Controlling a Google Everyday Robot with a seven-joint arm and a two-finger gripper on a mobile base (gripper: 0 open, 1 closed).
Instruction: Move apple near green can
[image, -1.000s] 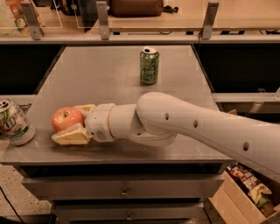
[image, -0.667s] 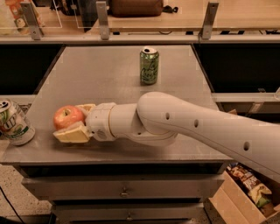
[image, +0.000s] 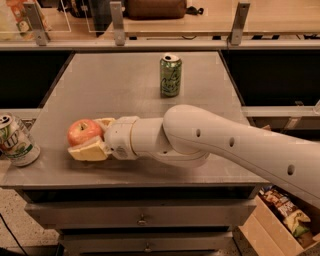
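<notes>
**Apple clamped at front-left, green can far back**

Right at the front, drawers (image: 142, 219) run beneath the tabletop (image: 115, 90), and a cardboard box (image: 257, 232) of snack packets sits at lower right. Up on the surface, the white arm (image: 225, 145) comes in from the right, lying low along the front edge. The end effector (image: 85, 136) is at front-left with its two tan fingers (image: 90, 151) closed on the apple (image: 82, 131), one on the near side and one behind. The apple rides low over the surface, and whether it touches I can't tell. Out left, a white-and-green can (image: 15, 142) leans at the edge of view. Further back, the green can (image: 170, 75) stands upright at mid-rear of the tabletop, well apart from the apple. Beyond that, a railed counter (image: 175, 44).
</notes>
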